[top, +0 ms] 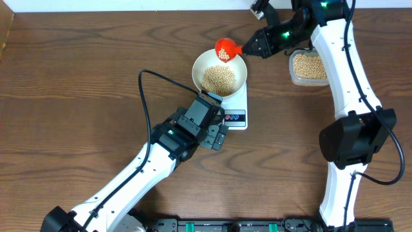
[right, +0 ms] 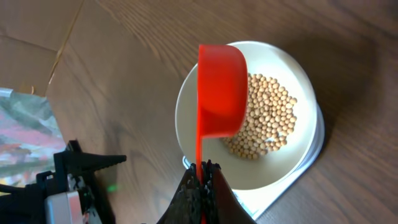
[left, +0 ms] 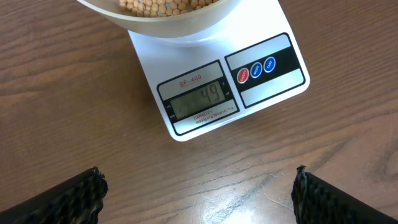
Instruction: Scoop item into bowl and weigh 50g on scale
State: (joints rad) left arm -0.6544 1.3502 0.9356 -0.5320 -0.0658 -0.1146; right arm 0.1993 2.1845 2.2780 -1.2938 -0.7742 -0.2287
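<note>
Two arms at the scale (left: 273, 87), whose display reads 49.

The right gripper (right: 202, 173) is clamped tight on the handle of a red scoop (top: 225, 48), which hangs over the far rim of the off-white bowl (top: 199, 64) with a few soybeans (top: 220, 78) in it. Whether it touches the rim I can't quite tell. The bowl sits on the scale with a heap of the beans inside. The left gripper (left: 198, 190) hovers near the scale's display end, fingers spread wide and holding nothing. A clear tub (top: 309, 81) of more beans stands off to the right.
</note>
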